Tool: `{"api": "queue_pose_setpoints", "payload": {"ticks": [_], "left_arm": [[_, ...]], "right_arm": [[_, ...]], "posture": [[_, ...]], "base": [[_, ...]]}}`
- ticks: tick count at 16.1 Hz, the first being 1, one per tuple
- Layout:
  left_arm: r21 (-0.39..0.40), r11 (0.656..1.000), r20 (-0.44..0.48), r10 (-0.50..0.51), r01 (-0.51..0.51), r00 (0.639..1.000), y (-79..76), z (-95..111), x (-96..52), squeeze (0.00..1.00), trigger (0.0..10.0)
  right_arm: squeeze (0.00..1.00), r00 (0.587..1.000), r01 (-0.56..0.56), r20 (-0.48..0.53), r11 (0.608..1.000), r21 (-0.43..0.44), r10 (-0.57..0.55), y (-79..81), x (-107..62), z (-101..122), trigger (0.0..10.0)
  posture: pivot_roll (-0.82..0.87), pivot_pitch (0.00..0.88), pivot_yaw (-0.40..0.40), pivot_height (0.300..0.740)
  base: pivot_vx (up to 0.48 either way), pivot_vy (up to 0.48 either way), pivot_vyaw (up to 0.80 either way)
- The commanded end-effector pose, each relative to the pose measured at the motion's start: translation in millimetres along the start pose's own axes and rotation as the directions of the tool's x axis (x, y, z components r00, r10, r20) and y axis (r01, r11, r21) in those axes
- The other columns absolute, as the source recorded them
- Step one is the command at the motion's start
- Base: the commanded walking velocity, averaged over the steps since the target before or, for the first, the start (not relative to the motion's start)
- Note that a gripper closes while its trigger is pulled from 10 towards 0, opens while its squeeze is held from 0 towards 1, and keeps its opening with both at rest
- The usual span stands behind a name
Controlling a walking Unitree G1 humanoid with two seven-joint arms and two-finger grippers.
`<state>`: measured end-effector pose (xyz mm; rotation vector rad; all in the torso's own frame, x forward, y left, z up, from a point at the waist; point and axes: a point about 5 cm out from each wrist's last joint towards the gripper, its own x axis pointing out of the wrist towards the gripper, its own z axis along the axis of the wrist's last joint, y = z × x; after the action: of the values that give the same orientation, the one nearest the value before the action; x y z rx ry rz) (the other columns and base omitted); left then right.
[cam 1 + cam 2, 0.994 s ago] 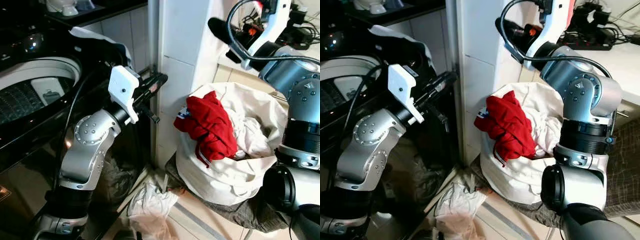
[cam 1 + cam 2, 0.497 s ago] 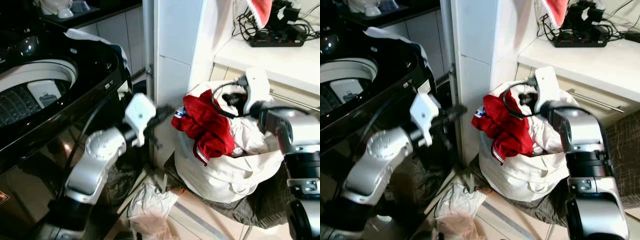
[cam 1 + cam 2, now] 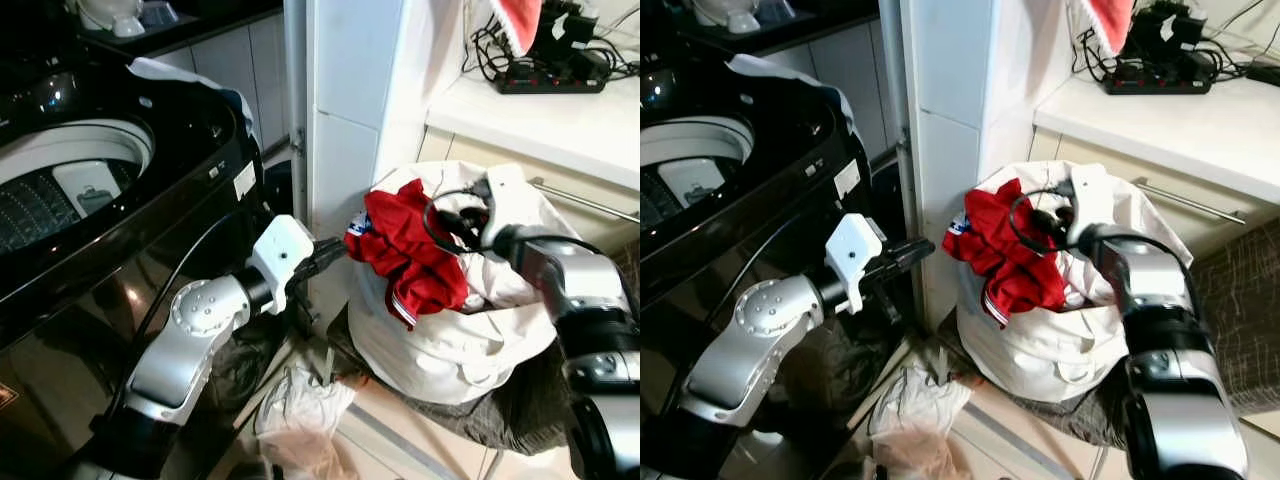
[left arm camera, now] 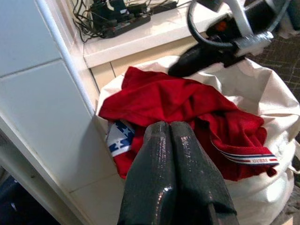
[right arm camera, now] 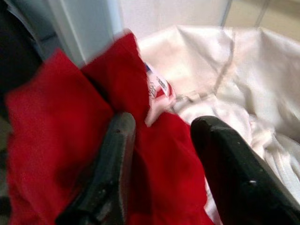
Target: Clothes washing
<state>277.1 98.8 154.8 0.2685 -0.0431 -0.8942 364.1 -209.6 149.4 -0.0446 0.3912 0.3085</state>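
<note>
A red garment lies heaped on top of a white laundry bag that holds white laundry beside a white pillar. My right gripper hovers open right over the red garment, one finger touching the cloth; it is inside the bag's mouth. My left gripper is shut on nothing and points at the red garment from the pillar side, its tip close to the cloth's edge. The black top-loading washing machine stands on the left with its drum open.
The white tiled pillar stands between the machine and the bag. A counter with a power strip and cables runs behind the bag. Crumpled pale clothes lie on the floor. A grey mat lies under the bag.
My right arm came down from high above the counter into the bag's mouth. My left arm dropped and stretched toward the red garment. The camera also shifted.
</note>
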Motion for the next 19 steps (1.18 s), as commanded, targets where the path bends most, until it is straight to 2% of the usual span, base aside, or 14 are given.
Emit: {"api": "queue_pose_setpoints", "payload": {"ticks": [1, 3, 4, 5, 7, 15, 17, 18, 19], "left_arm": [[0.012, 1.0, -0.005, -0.001, 0.001, 1.0, -0.7, 1, -2.4, 0.0, 10.0], [0.017, 1.0, -0.002, 0.007, -0.007, 1.0, -1.3, 3, -2.6, 0.0, 10.0], [-0.043, 0.999, -0.001, 0.006, -0.006, 1.0, -1.1, 2, -3.9, 0.58, 10.0], [-0.11, 0.994, 0.036, 0.017, -0.013, 0.999, 1.0, 8, -4.7, 1.0, 10.0], [-0.087, 0.996, 0.048, 0.032, -0.028, 0.998, 4.4, 11, -6.2, 1.0, 10.0], [-0.097, 0.995, 0.013, -0.013, 0.014, 1.0, 0.4, 9, -9.7, 1.0, 10.0], [-0.089, 0.996, 0.009, -0.016, 0.017, 1.0, 0.5, 9, -10.2, 1.0, 10.0], [-0.074, 0.997, 0.003, -0.019, 0.019, 1.0, 0.9, 10, -10.4, 1.0, 10.0], [-0.049, 0.999, -0.011, -0.003, 0.003, 1.0, 2.8, 10, -11.4, 1.0, 10.0]], "right_arm": [[1.0, 0.999, -0.016, 0.028, 1.0, -0.026, 0.016, 1.7, 3.4, 8, 10.0], [1.0, 0.999, -0.022, 0.03, 0.999, -0.037, 0.023, 1.1, 8.5, 7, 10.0], [1.0, 1.0, -0.015, 0.027, 0.999, -0.043, 0.016, 0.7, 9.6, 6, 10.0], [1.0, 1.0, -0.014, 0.025, 0.999, -0.05, 0.015, 0.8, 11.1, 7, 10.0], [1.0, 0.999, -0.024, 0.034, 0.998, -0.059, 0.026, 1.6, 13.4, 8, 10.0], [1.0, 0.986, -0.165, 0.027, 0.984, -0.073, 0.167, 7.9, 17.7, 3, 10.0], [1.0, 0.986, -0.168, 0.007, 0.983, -0.073, 0.169, 7.2, 18.9, -1, 10.0], [1.0, 0.987, -0.159, -0.043, 0.985, -0.061, 0.156, 5.9, 20.1, -9, 10.0], [1.0, 0.989, -0.069, -0.137, 0.995, -0.076, 0.058, 0.8, 21.4, -25, 10.0]], "posture": [[0.04, 0.0, 0.003, 0.74], [0.06, 0.0, -0.006, 0.74], [0.06, 0.0, -0.006, 0.74], [0.06, 0.0, -0.006, 0.74], [0.07, 0.0, -0.012, 0.74], [0.08, 0.0, -0.006, 0.74], [0.09, 0.0, -0.003, 0.74], [0.09, 0.0, -0.003, 0.74], [0.1, 0.0, -0.001, 0.74]], "base": [[0.0, 0.0, 0.0], [0.0, 0.0, 0.0], [0.0, 0.0, 0.0], [0.0, 0.0, 0.0], [0.0, 0.0, 0.0], [0.0, 0.0, 0.0], [0.0, 0.0, 0.0], [0.0, 0.0, 0.0], [0.0, 0.0, 0.0]]}}
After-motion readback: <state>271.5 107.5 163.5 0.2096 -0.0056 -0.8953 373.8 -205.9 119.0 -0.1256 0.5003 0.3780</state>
